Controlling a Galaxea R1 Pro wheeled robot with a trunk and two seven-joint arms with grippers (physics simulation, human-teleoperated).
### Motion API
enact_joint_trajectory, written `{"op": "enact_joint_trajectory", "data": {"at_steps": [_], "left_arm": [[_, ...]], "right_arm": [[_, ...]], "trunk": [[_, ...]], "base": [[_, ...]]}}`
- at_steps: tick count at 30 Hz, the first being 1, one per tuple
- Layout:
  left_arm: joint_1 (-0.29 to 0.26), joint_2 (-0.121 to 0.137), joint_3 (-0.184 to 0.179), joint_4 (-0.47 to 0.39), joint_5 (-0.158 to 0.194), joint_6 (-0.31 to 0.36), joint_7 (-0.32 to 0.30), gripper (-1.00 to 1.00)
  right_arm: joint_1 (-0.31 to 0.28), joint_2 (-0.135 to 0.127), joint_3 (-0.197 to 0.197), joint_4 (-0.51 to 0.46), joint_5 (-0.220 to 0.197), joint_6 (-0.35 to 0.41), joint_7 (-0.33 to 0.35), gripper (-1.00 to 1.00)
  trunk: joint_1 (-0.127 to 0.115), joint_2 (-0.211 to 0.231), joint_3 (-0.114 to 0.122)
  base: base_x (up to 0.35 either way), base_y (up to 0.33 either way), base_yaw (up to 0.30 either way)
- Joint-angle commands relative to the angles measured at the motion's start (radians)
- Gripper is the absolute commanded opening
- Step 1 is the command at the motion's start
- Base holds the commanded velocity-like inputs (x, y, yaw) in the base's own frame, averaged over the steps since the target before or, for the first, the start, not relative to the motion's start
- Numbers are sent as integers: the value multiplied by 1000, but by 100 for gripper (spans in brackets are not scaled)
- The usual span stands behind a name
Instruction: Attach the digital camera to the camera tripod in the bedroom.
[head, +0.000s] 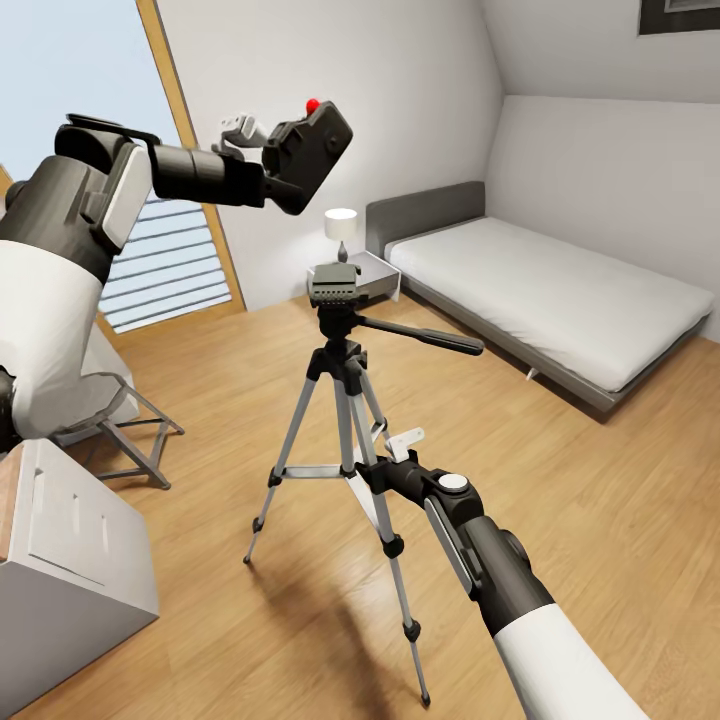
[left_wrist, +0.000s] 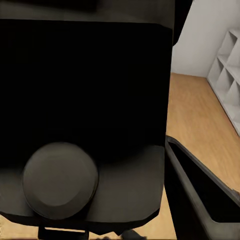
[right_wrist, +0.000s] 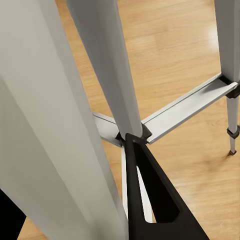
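Camera: we see the black camera (head: 310, 145) held up in the air by our left gripper (head: 268, 165), tilted, its red button (head: 313, 103) on top. It hangs above and a little to the left of the tripod's head, well apart from it.
Left gripper: the fingers are closed on the camera's lower left side. From the left wrist the camera's black body (left_wrist: 85, 100) fills most of the frame, with a round knob (left_wrist: 60, 180) low on it and one dark finger (left_wrist: 200, 195) beside it.
Tripod: the tripod (head: 345, 400) stands upright on the wood floor (head: 600, 480), three silver legs spread, black head (head: 335, 285) bare on top, and the long handle (head: 425, 338) pointing right.
Right gripper: our right gripper (head: 385, 462) is at the tripod's near leg, just above where the brace joins it. From the right wrist we see a silver leg (right_wrist: 107, 70) close up, the brace (right_wrist: 185, 107) and one black finger (right_wrist: 155, 200); we cannot tell whether the fingers grip the leg or stand spread.
Room: a grey bed (head: 560, 290) lies to the right, with a small lamp (head: 341, 230) on a nightstand (head: 372, 275) behind the tripod. A white cabinet (head: 60, 560) stands at lower left.
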Motion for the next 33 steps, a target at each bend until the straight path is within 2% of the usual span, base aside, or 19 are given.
{"op": "enact_joint_trajectory", "data": {"at_steps": [1,6,9,12,13,15,16,17,18,21,23,25,27,29,33], "left_arm": [[-2,4,-4,1,9,7,1,-100],[-2,10,-5,15,7,2,4,-100],[-1,12,-5,6,6,-3,-20,-100],[-2,12,-10,-15,3,-10,-99,-100],[-2,15,-24,-22,1,-18,-159,-100],[-2,24,-48,-26,0,-32,-227,-100],[-2,42,-81,-28,-2,-51,-299,-100],[-2,77,-132,-31,-4,-75,-394,-100],[-2,101,-159,-35,-7,-86,-439,-100],[-2,132,-184,-46,-20,-97,-478,-100],[-2,156,-200,-70,-53,-105,-503,-100],[-2,164,-206,-88,-85,-108,-513,-100],[-2,166,-207,-100,-106,-109,-517,-100],[-2,165,-209,-125,-155,-111,-519,-100],[-2,161,-206,-128,-174,-110,-518,-100]], "right_arm": [[-1,0,-2,66,67,3,-3,-100],[-1,0,-3,66,67,3,-3,-100],[-1,0,-4,65,67,3,-3,-100],[-1,0,-4,65,67,3,-3,-100],[-1,0,-4,64,67,3,-3,-100],[-1,0,-4,64,67,4,-3,-100],[-1,0,-4,64,67,4,-3,-100],[-1,0,-4,65,67,4,-3,-100],[-1,0,-4,65,67,4,-3,-100],[-1,0,-4,65,67,4,-3,-100],[-1,0,-4,65,65,4,-3,-100],[-1,0,-4,65,65,4,-3,-100],[-1,0,-4,65,65,4,-3,-100],[-1,0,-4,65,64,3,-3,-100],[-1,0,-4,65,64,3,-3,-100]], "trunk": [[1,-2,-2],[1,-2,-2],[1,-2,-2],[1,-2,-2],[1,-2,-2],[1,-2,-2],[1,-2,-2],[1,-2,-2],[1,-2,-2],[1,-2,-2],[1,-2,-2],[1,-2,-2],[1,-2,-2],[1,-2,-2],[1,-2,-2]], "base": [[0,0,0],[0,0,0],[0,0,0],[0,0,0],[0,0,0],[0,0,0],[0,0,0],[0,0,0],[0,0,0],[0,0,0],[0,0,0],[0,0,0],[0,0,0],[0,0,0],[0,0,0]]}}
